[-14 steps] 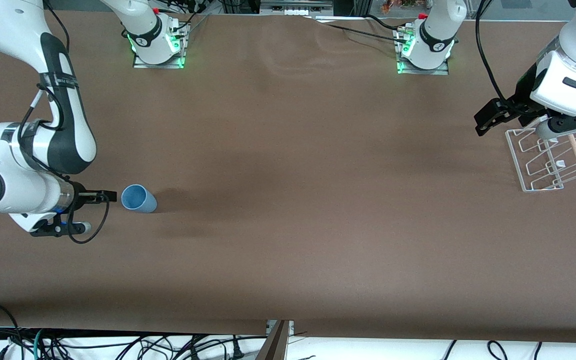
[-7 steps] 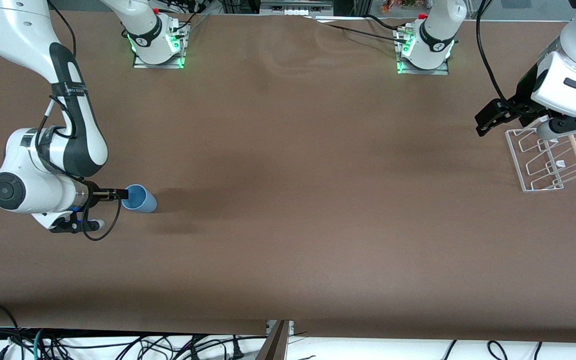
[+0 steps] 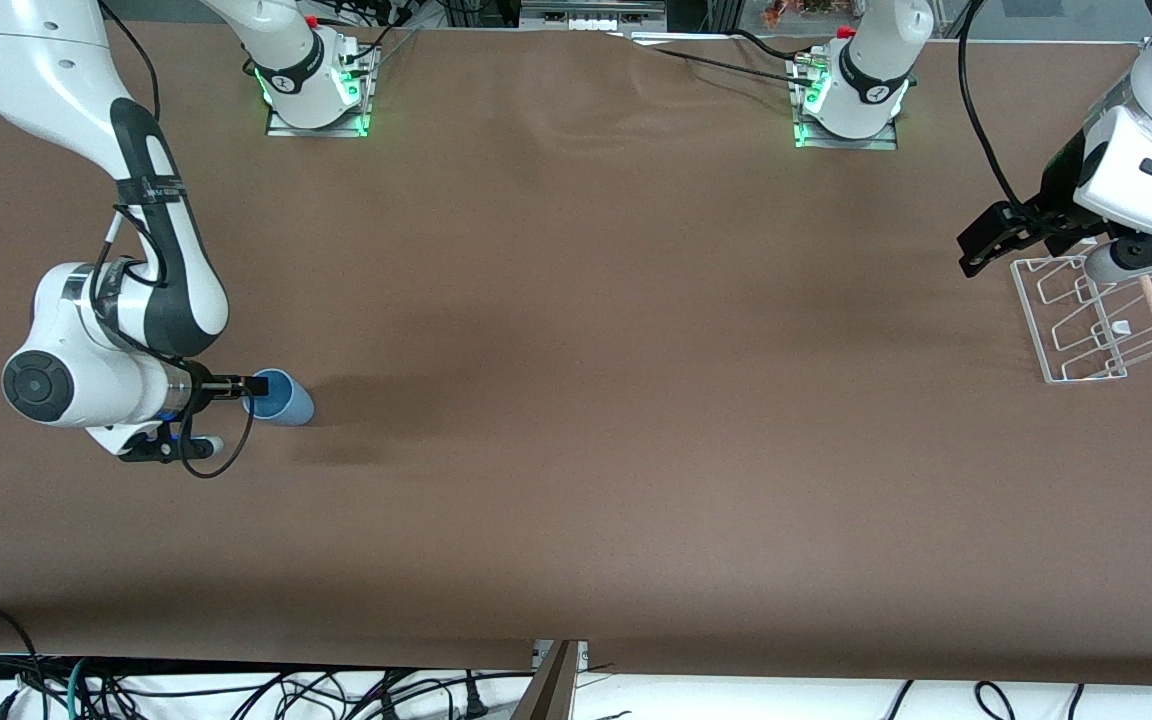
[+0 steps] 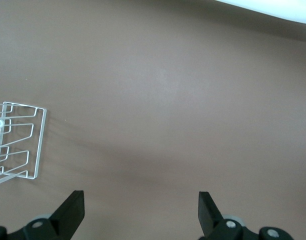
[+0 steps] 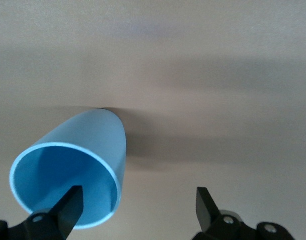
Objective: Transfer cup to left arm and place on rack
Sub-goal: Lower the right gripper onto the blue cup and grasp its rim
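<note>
Toward the right arm's end, light-blue cup (image 3: 279, 398) standing upright, spread right gripper (image 5: 138, 207) at its rim.

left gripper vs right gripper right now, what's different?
The right gripper is low at the cup, which stands upright, one finger at the cup's open mouth; the left gripper hangs over bare table beside the rack, near nothing to grasp. The right points down at the table, slightly tilted; the left looks down at it. Shared: both open, both empty.
</note>
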`<act>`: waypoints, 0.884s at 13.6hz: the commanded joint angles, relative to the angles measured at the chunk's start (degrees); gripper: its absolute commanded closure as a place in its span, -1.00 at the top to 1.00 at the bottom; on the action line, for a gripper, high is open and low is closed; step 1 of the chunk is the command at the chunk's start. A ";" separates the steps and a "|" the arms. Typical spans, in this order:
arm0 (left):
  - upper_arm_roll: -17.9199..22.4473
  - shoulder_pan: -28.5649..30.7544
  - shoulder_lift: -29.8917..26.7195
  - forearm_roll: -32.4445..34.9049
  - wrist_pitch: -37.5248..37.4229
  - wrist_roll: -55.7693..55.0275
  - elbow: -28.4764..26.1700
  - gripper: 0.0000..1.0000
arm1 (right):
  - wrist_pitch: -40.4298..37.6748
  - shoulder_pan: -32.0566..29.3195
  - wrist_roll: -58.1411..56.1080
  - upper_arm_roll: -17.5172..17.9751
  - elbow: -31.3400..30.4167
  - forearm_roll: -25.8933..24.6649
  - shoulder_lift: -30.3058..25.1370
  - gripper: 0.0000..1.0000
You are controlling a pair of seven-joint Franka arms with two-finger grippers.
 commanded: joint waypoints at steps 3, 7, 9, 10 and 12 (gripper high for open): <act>-0.36 0.52 0.73 0.95 1.24 -0.28 0.83 1.00 | 0.42 -0.09 -0.96 0.26 -0.92 2.85 0.56 -0.46; -0.80 0.35 0.99 1.56 1.33 -0.01 0.91 1.00 | 0.33 0.00 -1.05 0.26 -0.65 3.03 1.00 -1.00; -0.98 -0.18 0.99 1.57 0.98 -0.01 0.39 1.00 | 0.94 0.00 -0.96 0.52 -0.30 3.47 1.26 -1.00; -0.98 -0.18 0.99 1.65 0.89 -0.01 0.73 1.00 | 0.94 -0.09 -1.14 0.52 0.22 6.60 1.61 -1.00; -0.98 -0.18 1.17 1.13 1.94 0.16 0.91 1.00 | 0.33 -0.18 -1.23 0.52 2.32 14.08 1.97 -1.00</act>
